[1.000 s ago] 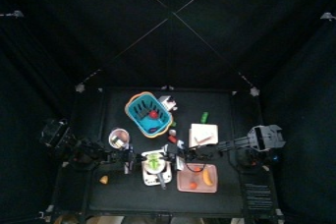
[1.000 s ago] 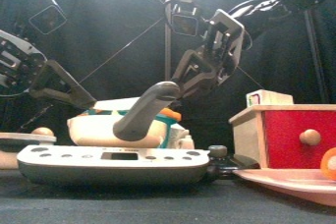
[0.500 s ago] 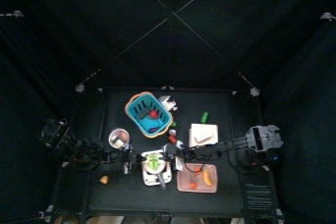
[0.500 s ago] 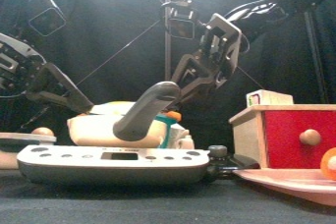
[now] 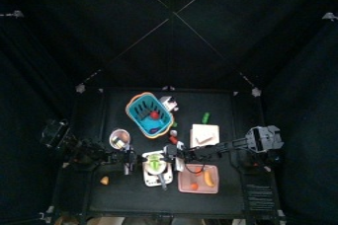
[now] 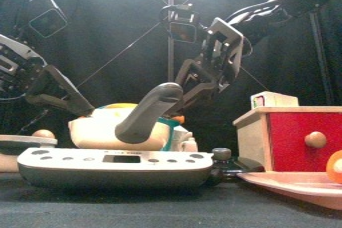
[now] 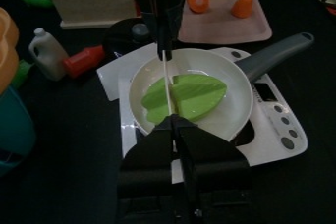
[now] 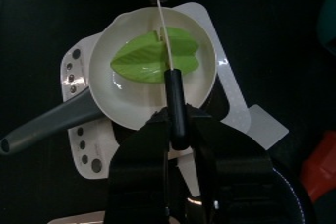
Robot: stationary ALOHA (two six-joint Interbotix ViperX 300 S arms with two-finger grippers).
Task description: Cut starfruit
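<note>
From overhead I read the table left to right. The left gripper (image 5: 132,160) comes in low on the left side, just beside the small white pan with a grey handle (image 5: 157,171) sitting on the flat white kitchen scale (image 5: 148,166). The flat yellow-green starfruit (image 5: 154,161) lies in that pan, near the front middle of the table, and the right gripper (image 5: 176,146) reaches across from the right to hang just over it. Further right is the pink rectangular tray (image 5: 200,182) with orange food pieces.

In the left wrist view, the left gripper (image 7: 176,135) is pinched on a thin white-bladed knife (image 7: 161,27). The blade runs straight across the starfruit (image 7: 195,98) inside the pan (image 7: 210,66). I cannot tell whether the edge touches the fruit or sits just above it.

In the right wrist view, the right gripper (image 8: 171,120) is also clamped on the handle of the same knife with a thin white blade (image 8: 168,46), which crosses the starfruit (image 8: 147,56) over its width.

The front view hides the fruit completely. There I get only the grey pan handle (image 6: 147,112) standing up over the scale (image 6: 118,167), the two arms behind, and a red box with a round knob (image 6: 302,137) at the right. Only the wrist cameras show the fruit and blade together.
</note>
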